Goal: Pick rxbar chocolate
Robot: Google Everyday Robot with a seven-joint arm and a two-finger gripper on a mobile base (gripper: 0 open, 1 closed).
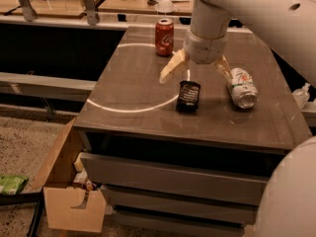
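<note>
The end effector (196,77) hangs, fingers spread apart, over the rxbar chocolate (188,95) on the tabletop (133,90). A red cola can (164,37) stands at 11 o'clock from the bar.

rxbar chocolate (188,95): glossy black wrapper | pincer (195,79) above it: matt cream plastic | table (138,90): smooth, faintly sheened
</note>
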